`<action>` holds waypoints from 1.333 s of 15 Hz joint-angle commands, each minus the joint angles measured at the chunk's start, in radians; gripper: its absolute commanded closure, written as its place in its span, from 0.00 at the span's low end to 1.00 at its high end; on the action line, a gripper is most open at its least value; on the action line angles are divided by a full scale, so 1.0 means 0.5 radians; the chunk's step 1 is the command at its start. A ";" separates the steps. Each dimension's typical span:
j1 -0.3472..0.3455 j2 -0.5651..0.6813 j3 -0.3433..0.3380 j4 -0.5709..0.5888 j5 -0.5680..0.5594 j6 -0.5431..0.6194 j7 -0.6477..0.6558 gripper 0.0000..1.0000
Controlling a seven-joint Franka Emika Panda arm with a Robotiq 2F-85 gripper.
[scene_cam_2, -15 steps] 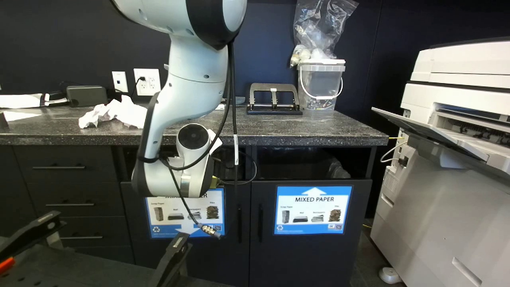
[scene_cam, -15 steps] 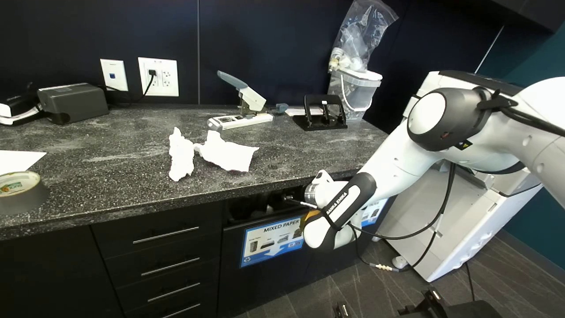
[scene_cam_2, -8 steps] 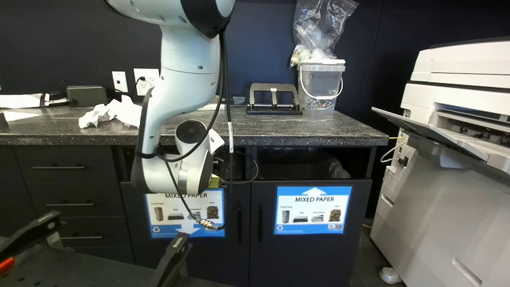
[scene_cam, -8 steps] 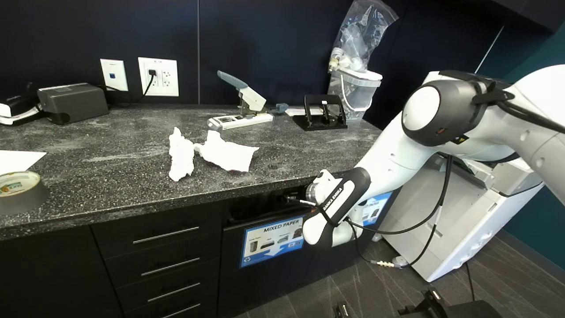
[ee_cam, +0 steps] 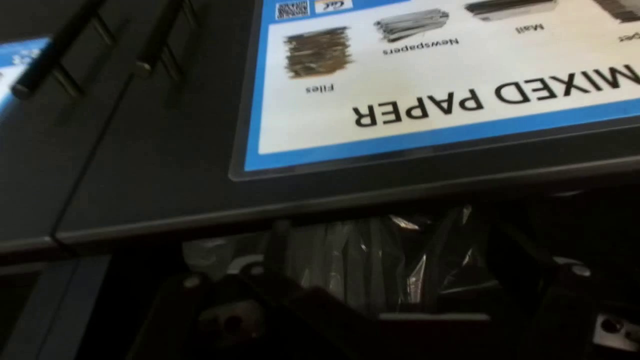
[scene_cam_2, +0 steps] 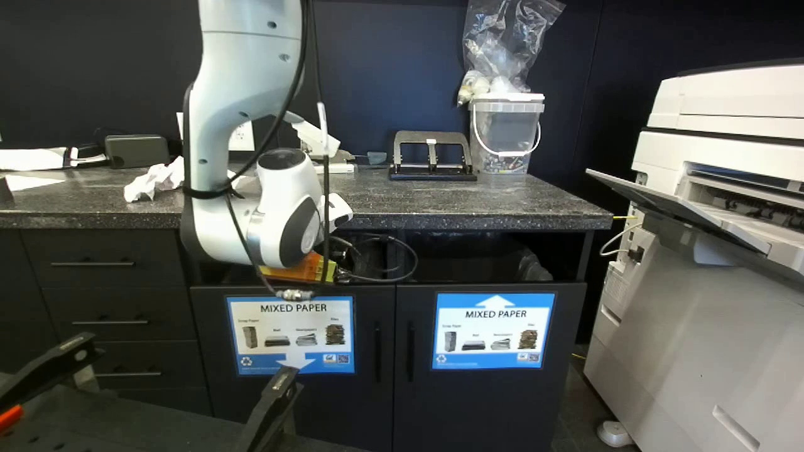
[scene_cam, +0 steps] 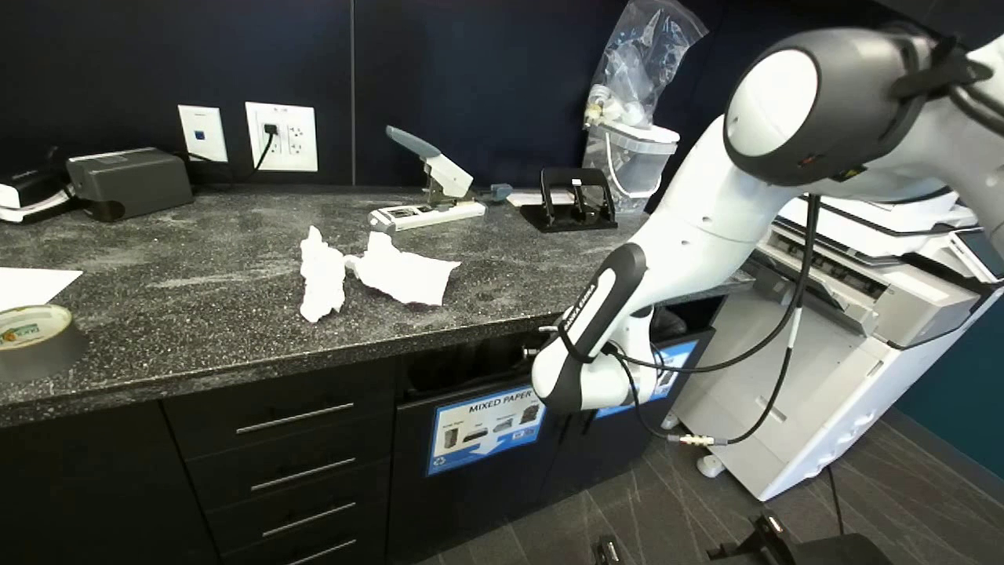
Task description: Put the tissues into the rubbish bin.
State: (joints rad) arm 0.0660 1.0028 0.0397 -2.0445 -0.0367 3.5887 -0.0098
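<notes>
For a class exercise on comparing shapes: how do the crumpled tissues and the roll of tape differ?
The crumpled tissues are irregular with ragged edges; the roll of tape looks round, though partly out of picture. The tissues are plain white; the tape has a grey side and a pale, labelled top. Both lie on the counter.
</notes>
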 commanded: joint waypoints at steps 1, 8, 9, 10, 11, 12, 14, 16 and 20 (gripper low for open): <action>0.358 -0.499 -0.208 -0.399 0.369 -0.431 0.053 0.00; 1.236 -1.150 -0.973 -0.599 0.054 -1.644 0.552 0.00; 1.254 -1.243 -0.975 -0.559 -0.091 -1.824 0.647 0.00; 1.249 -1.336 -0.939 -0.502 -0.223 -2.002 0.742 0.00; 1.192 -1.434 -0.853 -0.467 -0.309 -2.118 0.790 0.00; 1.135 -1.513 -0.741 -0.420 -0.362 -2.223 0.818 0.00; 1.001 -1.646 -0.500 -0.309 -0.354 -2.388 0.796 0.00; 0.863 -1.662 -0.276 -0.174 -0.280 -2.427 0.756 0.00; 0.625 -1.547 0.051 0.021 -0.160 -2.330 0.472 0.00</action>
State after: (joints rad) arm 0.4610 0.1690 -0.0286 -2.1083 -0.1489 2.3998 0.3330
